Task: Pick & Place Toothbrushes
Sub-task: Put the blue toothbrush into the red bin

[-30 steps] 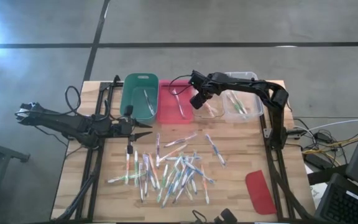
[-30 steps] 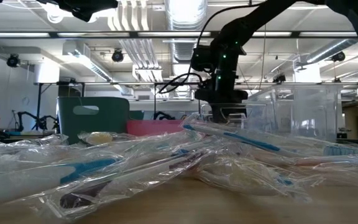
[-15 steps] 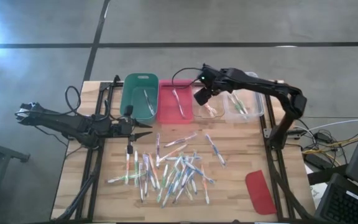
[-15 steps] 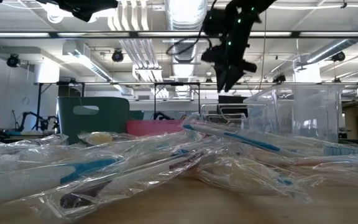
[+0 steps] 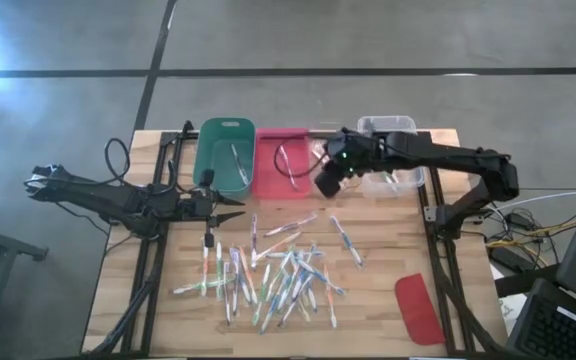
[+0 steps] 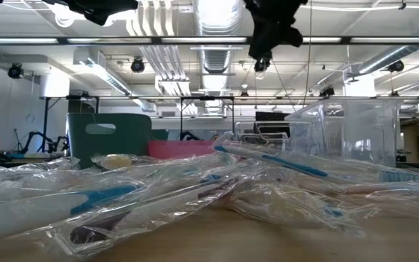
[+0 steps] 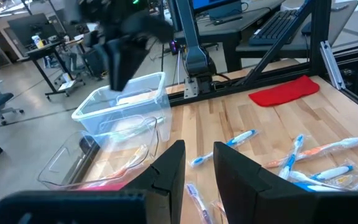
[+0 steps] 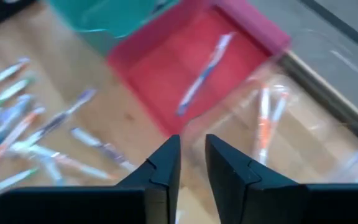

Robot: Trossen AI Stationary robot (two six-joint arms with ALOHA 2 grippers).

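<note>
- High view: your right hand (image 5: 325,184) hangs above the near edge of the bins at the far side of the worktop (image 5: 378,290), roughly over the gap between the red bin (image 5: 268,180) and the clear bin (image 5: 340,181) beside it. It carries nothing you can see.
- High view: the left hand (image 5: 236,207) waits near the left edge, pointing right, just short of the far end of the toothbrushes (image 5: 273,270), which lie scattered mid-worktop. One brush lies in the green bin (image 5: 216,160), one in the red, and a few in the two clear bins. A flat red lid (image 5: 418,308) rests at the near right corner.
- Low view: you look through a heap of wrapped toothbrushes (image 6: 195,193) close to the camera. The right hand (image 6: 260,49) hangs high above them, with the green bin (image 6: 108,138) and a tall clear bin (image 6: 348,135) behind.
- Left wrist view: the left hand's fingers (image 7: 166,171) stand a narrow gap apart with nothing between them. Ahead lie loose brushes (image 7: 278,165), the clear bins (image 7: 126,112) and the red lid (image 7: 284,94).
- Right wrist view: the right hand's fingers (image 8: 166,165) show only a narrow gap, empty. Below sit the red bin (image 8: 191,68) with one brush, the clear bin (image 8: 278,118) with orange ones, and loose toothbrushes (image 8: 17,124) on the wood.
</note>
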